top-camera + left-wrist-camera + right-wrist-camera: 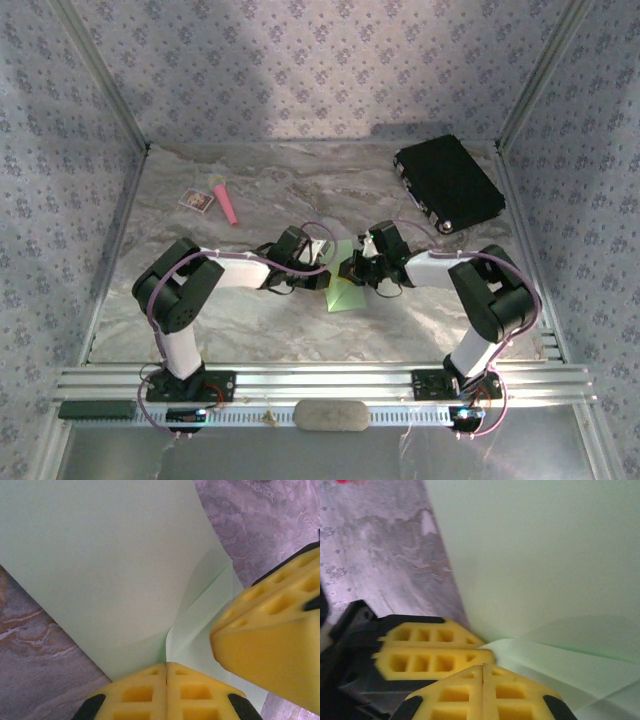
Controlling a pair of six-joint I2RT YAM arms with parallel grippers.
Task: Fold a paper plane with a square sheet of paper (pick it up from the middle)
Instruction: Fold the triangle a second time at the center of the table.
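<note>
Seemingly partway: your square sheet of paper [345, 293] carries early creases but is no plane yet.
It sits at the middle of the table [200, 335], narrow end toward the far wall, long axis running near-to-far. Your left gripper [166, 666] is pressed together, pinching a fold; your right gripper [483, 669], fingers likewise together, touches the sheet beside it. Wing folds remain, I judge.

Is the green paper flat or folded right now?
Folded. The green paper shows overlapping layers meeting at a crease, pinched by the shut left end effector.
</note>
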